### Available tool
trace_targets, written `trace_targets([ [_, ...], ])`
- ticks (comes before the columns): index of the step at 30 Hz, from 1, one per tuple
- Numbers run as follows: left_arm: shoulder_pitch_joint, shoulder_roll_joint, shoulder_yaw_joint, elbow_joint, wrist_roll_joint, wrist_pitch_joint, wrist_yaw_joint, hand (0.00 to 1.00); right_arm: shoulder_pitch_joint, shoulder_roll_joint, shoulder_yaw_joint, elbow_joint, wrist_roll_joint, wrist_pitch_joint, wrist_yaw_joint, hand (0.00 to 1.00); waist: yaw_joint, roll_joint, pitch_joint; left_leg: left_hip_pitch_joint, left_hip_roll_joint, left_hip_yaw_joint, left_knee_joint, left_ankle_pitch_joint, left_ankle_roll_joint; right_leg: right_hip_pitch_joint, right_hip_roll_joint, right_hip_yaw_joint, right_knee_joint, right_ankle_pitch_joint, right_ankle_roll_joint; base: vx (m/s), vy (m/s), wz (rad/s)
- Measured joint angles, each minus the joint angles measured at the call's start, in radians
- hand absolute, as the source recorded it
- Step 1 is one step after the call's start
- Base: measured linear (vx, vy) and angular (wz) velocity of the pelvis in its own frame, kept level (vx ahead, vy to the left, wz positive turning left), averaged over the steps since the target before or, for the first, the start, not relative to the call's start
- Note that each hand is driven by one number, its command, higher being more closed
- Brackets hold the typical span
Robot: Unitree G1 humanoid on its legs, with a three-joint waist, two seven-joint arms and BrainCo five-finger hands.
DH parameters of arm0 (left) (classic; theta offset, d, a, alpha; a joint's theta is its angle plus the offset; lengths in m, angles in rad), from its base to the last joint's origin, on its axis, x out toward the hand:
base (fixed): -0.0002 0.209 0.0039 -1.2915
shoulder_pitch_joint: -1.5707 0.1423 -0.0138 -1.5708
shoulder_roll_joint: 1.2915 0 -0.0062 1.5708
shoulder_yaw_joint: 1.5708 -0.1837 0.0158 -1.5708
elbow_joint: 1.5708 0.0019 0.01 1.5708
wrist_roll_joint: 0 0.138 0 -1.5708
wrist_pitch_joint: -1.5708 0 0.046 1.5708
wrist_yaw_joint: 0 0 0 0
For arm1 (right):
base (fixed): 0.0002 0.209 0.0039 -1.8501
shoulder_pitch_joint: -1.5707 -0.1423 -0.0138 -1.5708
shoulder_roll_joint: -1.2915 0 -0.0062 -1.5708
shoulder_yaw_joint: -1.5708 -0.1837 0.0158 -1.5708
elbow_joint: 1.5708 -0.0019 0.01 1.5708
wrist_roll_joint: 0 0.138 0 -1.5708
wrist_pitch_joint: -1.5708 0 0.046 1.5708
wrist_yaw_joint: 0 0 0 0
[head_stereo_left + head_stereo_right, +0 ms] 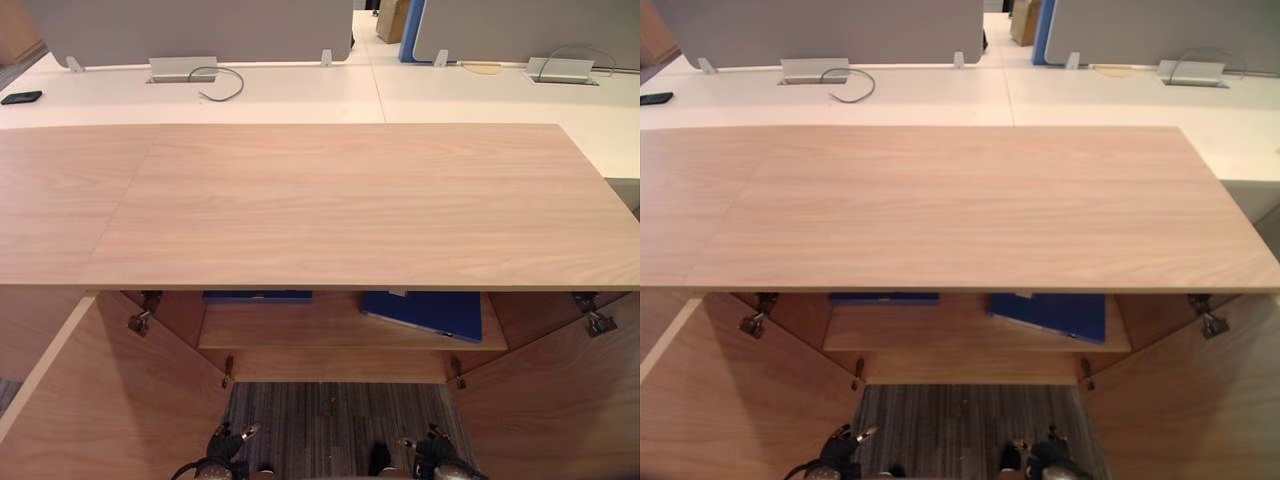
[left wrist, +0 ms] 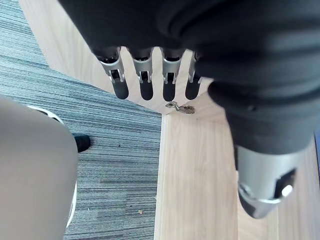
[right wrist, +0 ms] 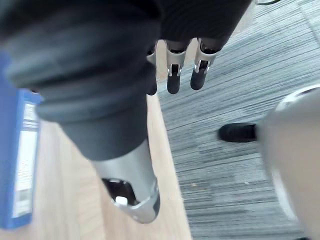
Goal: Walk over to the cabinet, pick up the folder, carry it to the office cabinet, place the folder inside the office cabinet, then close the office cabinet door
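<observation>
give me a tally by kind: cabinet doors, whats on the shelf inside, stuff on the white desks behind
blue folders on the shelf: 2
open cabinet doors: 2
grey socket boxes on the white desks: 2
black phone: 1
total: 7

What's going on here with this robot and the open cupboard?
The robot stands facing a low wooden cabinet with both doors swung open. A blue folder lies on the shelf inside, towards the robot's right, and a second blue item sits further back on the left. The left hand and right hand hang low in front of the opening, fingers open and holding nothing. The doors have not yet been closed.
</observation>
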Motion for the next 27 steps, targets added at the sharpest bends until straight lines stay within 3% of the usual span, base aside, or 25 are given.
trace_targets([
  [2,0.006,0.0,-0.013,-0.03,0.001,-0.002,0.0,0.0,-0.009,-0.003,0.016,-0.154,-0.004,-0.001,-0.023,0.0,0.0,0.002,0.024,-0.016,0.005,0.016,0.027,-0.006,-0.001,-0.035,0.0,0.021,0.04,-0.003,-0.002,-0.09,0.026,-0.3],
  [3,0.005,0.002,-0.026,-0.054,0.0,-0.005,0.002,0.0,-0.035,-0.009,0.02,-0.259,-0.011,-0.004,-0.047,0.0,-0.002,0.007,0.047,-0.068,0.019,0.022,0.105,-0.038,0.003,-0.098,-0.002,0.034,0.113,-0.024,-0.002,-0.19,0.031,-0.36],
  [8,-0.021,0.003,-0.043,-0.129,-0.028,-0.022,0.021,0.0,-0.163,-0.082,0.03,-0.537,-0.103,-0.021,-0.145,0.0,-0.004,0.019,0.152,-0.27,0.067,0.027,0.511,-0.226,0.017,-0.372,-0.024,0.127,0.569,-0.204,0.001,-0.24,0.027,-0.29],
  [18,-0.113,0.014,-0.036,-0.186,-0.108,-0.048,0.031,0.0,-0.269,-0.22,0.046,-0.595,-0.157,0.005,-0.165,0.0,0.0,0.033,0.274,-0.585,0.085,-0.005,0.878,-0.35,0.052,-0.706,-0.054,0.195,0.922,-0.297,0.006,-0.17,0.031,-0.02],
  [27,-0.203,0.026,-0.017,-0.241,-0.156,-0.068,0.032,0.0,-0.445,-0.383,0.047,-0.589,-0.205,0.009,-0.165,0.0,0.021,0.038,0.334,-0.842,0.067,-0.047,1.09,-0.392,0.065,-0.956,-0.096,0.225,1.137,-0.347,0.01,-0.05,0.038,0.16],
])
